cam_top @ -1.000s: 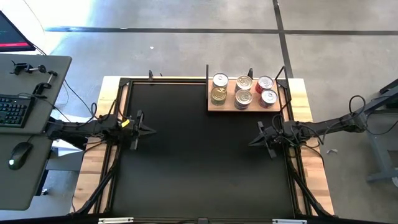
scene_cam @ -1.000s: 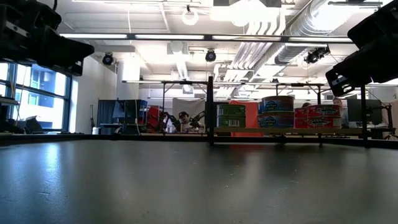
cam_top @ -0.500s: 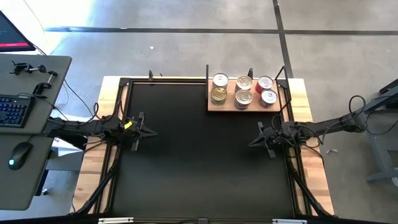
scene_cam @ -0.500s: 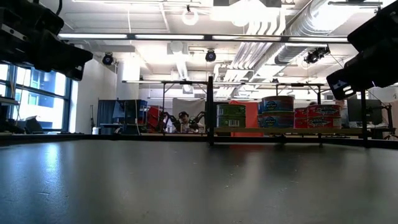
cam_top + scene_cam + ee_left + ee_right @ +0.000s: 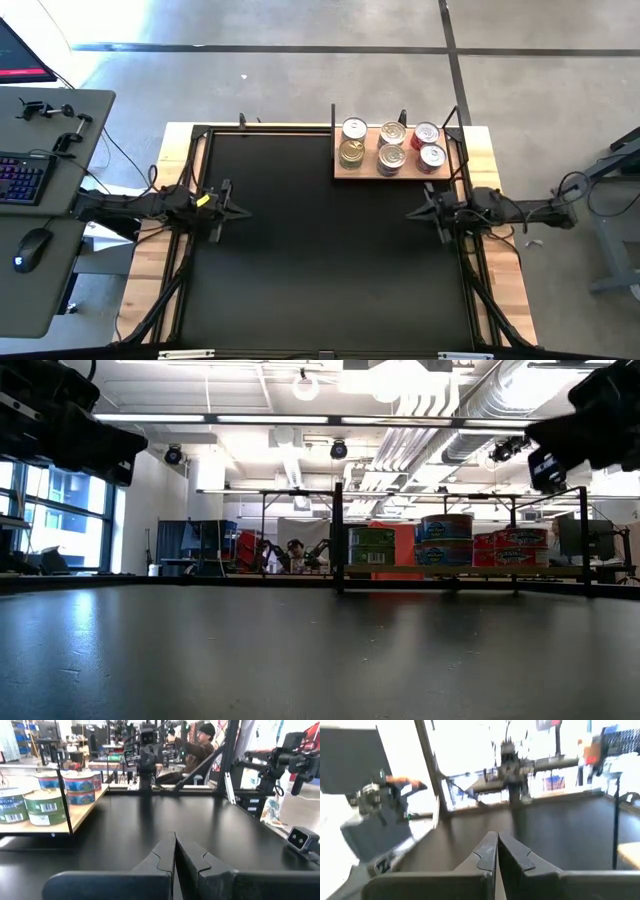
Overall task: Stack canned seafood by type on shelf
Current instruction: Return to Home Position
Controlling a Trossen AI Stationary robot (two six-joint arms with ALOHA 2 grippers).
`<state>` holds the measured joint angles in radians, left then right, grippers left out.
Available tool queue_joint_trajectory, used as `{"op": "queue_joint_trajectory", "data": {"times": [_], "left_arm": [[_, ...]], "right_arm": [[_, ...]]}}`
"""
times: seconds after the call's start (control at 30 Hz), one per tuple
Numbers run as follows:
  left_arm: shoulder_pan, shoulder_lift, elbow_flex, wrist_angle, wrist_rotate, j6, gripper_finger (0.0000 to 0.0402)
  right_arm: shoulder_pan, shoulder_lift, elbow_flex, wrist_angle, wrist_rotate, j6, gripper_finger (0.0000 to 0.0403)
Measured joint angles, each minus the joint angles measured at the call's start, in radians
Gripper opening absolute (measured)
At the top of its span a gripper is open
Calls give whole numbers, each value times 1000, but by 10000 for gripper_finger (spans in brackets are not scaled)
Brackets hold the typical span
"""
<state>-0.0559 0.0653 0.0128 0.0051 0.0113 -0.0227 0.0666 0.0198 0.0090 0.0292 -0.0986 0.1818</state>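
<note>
The left hand point(image 5: 243, 210) hangs over the left side of the black worktop point(image 5: 320, 270). Its two fingers point(image 5: 165, 852) are pressed together with nothing in them. The wooden shelf point(image 5: 345, 173) sits at the far right part of the worktop. On it the green cans point(image 5: 372, 547), the blue-pink cans point(image 5: 446, 540) and the red cans point(image 5: 520, 547) stand two high. The right hand point(image 5: 410, 214) hangs near the right edge, just in front of the shelf, also pressed together and holding nothing.

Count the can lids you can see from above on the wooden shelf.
6 can lids on the shelf, in two rows of three: back left, middle, right; front left, middle, right. Cans stacked beneath them are hidden from above.
</note>
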Motion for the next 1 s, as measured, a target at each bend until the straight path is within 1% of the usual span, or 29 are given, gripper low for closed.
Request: {"op": "queue_joint_trajectory", "data": {"times": [0.03,0.13,0.2,0.33,0.57,0.87,0.93,1.0], "left_arm": [[0,-8,0,0,0,0,0],[0,-46,0,0,0,0,0],[0,-64,0,10,0,-1,0],[0,-62,-1,32,0,-1,0],[0,-61,-1,11,3,-1,0],[0,-61,-1,14,3,-1,0],[0,-61,-1,14,3,21,0],[1,-61,-1,15,0,113,0]], "right_arm": [[-10,-20,0,4,0,0,7],[-33,-16,0,50,0,0,7],[-44,-20,0,47,2,0,7],[-75,-20,0,28,2,0,7],[-130,-14,0,0,3,0,7],[-135,-13,0,0,2,0,7],[-135,-13,0,-1,9,-64,7],[-136,-13,0,-4,32,-185,7]]}}
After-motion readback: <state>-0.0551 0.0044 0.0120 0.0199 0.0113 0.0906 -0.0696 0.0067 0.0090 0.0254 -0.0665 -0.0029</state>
